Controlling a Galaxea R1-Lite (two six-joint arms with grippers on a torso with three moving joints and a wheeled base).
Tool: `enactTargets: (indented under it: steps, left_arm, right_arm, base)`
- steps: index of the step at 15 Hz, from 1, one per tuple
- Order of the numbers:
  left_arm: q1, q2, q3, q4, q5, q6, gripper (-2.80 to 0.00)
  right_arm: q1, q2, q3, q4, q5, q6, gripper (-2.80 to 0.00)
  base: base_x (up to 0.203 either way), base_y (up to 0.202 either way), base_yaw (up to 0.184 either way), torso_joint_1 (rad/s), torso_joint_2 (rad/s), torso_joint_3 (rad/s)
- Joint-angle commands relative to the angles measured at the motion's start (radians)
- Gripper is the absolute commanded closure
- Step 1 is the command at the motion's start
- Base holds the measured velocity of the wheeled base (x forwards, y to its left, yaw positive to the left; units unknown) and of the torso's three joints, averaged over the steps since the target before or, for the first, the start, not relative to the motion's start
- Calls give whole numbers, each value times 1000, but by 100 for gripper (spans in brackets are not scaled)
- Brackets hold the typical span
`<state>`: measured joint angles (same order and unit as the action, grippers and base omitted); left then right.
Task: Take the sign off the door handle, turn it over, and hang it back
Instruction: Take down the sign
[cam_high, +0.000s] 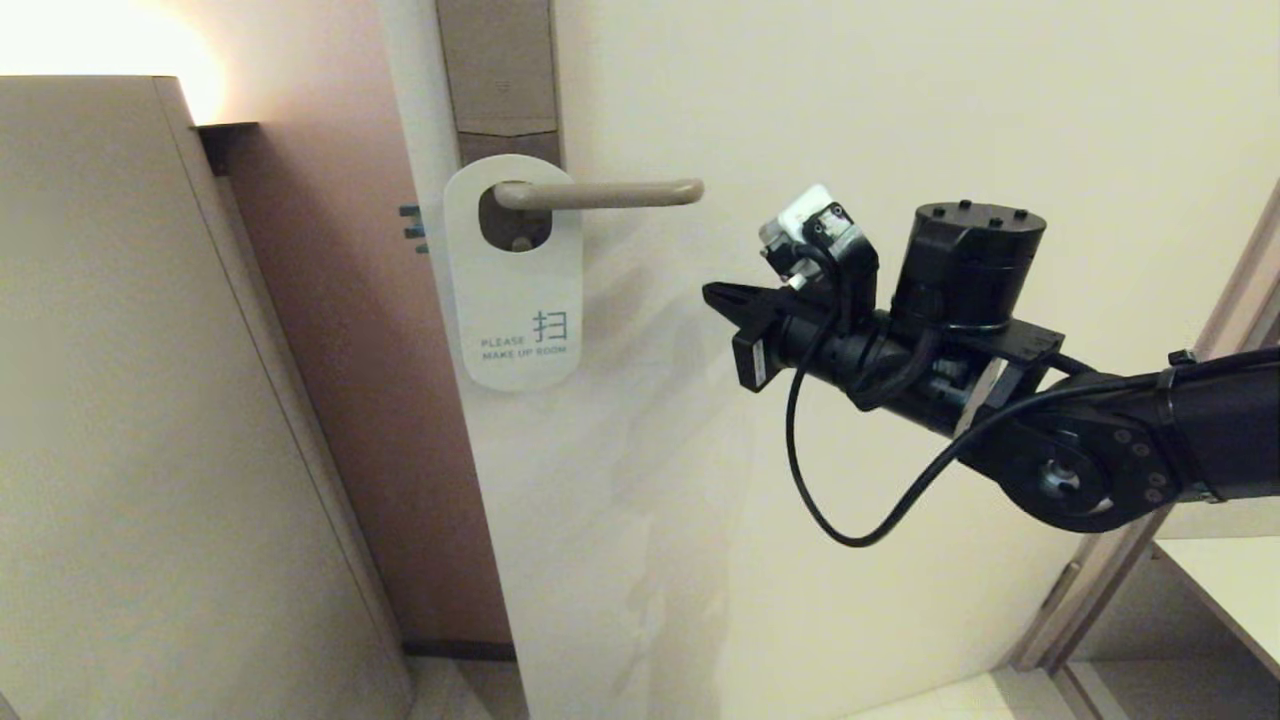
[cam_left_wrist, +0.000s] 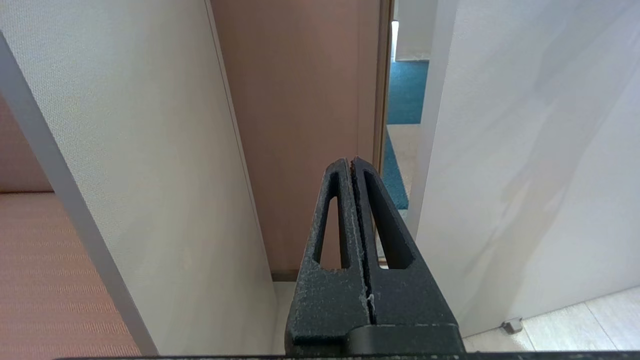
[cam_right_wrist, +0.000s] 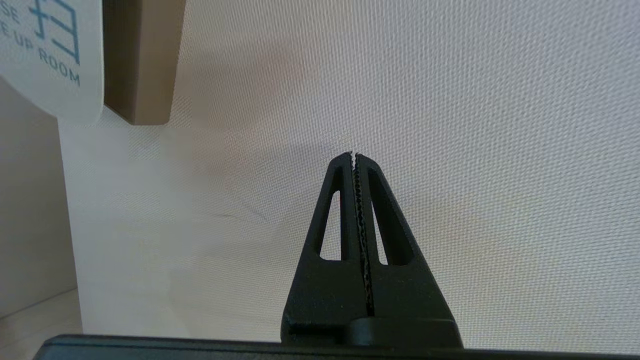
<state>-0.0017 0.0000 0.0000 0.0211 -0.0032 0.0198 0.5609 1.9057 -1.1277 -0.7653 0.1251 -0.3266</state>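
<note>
The sign (cam_high: 513, 285) hangs on the door handle (cam_high: 598, 193) in the upper-left centre of the head view, white "PLEASE MAKE UP ROOM" face out. Your right gripper (cam_high: 722, 297) sits mid-frame, right of the sign, apart from it, fingers pressed together, holding nothing. The left gripper (cam_left_wrist: 352, 165) is parked out of the head view, also closed and empty. Open the right fingers first, come in at the sign's lower edge, pinch the flat card, then slide it right along the lever and off its rounded end.

We take this for a hotel room doorway. At ten o'clock a sign (cam_high: 513, 300) reading "PLEASE MAKE UP ROOM" hangs on the door handle (cam_high: 600, 193); blue corridor carpet (cam_left_wrist: 406, 90) shows beyond the door in the left wrist view.
</note>
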Motion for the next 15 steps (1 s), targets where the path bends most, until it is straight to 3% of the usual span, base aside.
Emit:
enactTargets:
  steps: [1,15]
  left_arm:
    - [-1,0,0,0,0,0,0]
    - [0,0,0,0,0,0,0]
  right_arm:
    - [-1,10,-4,-5,1,-2,0]
    - [-4,90,-67,-14,-11,-1,0]
  base:
    - [0,0,0,0,0,0]
    - [0,0,0,0,0,0]
